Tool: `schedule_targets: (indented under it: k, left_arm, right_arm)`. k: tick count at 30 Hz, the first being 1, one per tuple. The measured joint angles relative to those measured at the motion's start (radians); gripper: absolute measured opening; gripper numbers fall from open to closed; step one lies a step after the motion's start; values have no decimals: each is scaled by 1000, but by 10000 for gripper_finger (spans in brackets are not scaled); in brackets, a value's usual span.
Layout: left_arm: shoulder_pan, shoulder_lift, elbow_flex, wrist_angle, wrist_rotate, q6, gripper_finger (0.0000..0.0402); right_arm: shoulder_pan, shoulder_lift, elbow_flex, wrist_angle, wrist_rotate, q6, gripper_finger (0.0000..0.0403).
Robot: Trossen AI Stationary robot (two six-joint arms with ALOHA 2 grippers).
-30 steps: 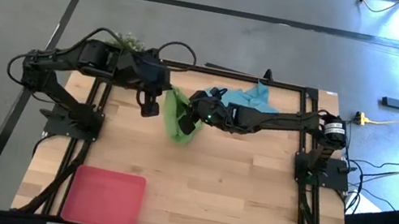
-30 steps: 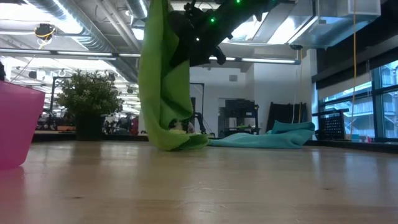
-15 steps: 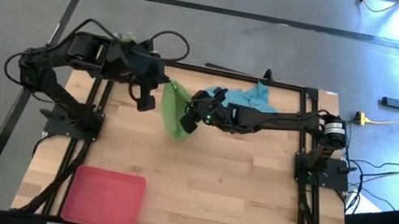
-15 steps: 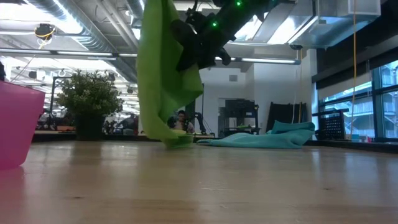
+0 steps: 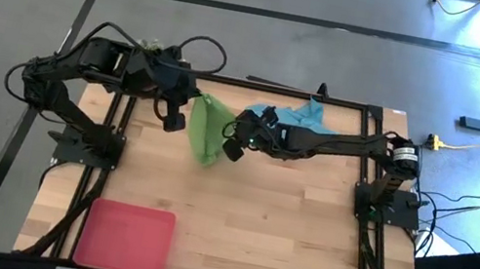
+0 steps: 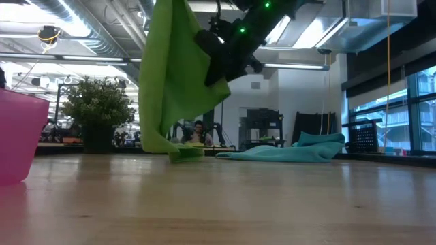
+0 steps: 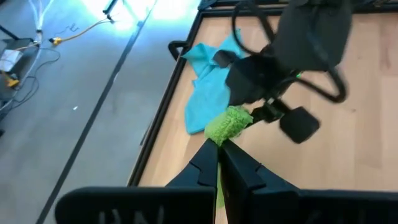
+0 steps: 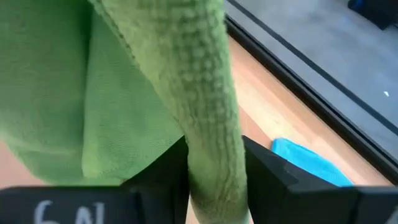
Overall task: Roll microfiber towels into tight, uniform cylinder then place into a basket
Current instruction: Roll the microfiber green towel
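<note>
Green towel [image 5: 206, 129] hanging between both jaws, left [image 5: 175, 120] pinching a corner, right still part open around the cloth, hem brushing the surface [image 5: 284, 222]. Could slip free, given a thin pinch.

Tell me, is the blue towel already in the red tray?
No, the blue towel lies flat at the table's far edge, while the red tray sits near the front.

Overhead downward, table-level sideways, two close wrist views, all sharing the green towel [image 5: 206, 132].
</note>
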Motion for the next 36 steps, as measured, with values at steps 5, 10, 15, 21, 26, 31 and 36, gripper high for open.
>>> schedule_targets:
  k: [5,10,15,21,26,31,36]
  left_arm:
    - [1,0,0,-26,-25,-1,0]
    - [1,0,0,-28,-47,-3,0]
    - [1,0,0,-36,-70,-3,0]
    - [1,0,0,-36,-70,-22,0]
    - [1,0,0,-37,-71,-24,0]
    - [1,0,0,-37,-71,-26,0]
    - [1,0,-1,-65,-71,-59,0]
  right_arm:
    - [0,-28,0,-59,7,2,126]
    - [0,-30,0,-87,3,-4,126]
    - [0,-30,0,-149,-51,-30,126]
    - [0,-30,0,-170,1,-27,126]
    - [0,-30,0,-187,-38,-30,102]
    - [1,-30,0,-220,-72,-34,23]
    - [0,-32,50,-318,-98,-84,9]
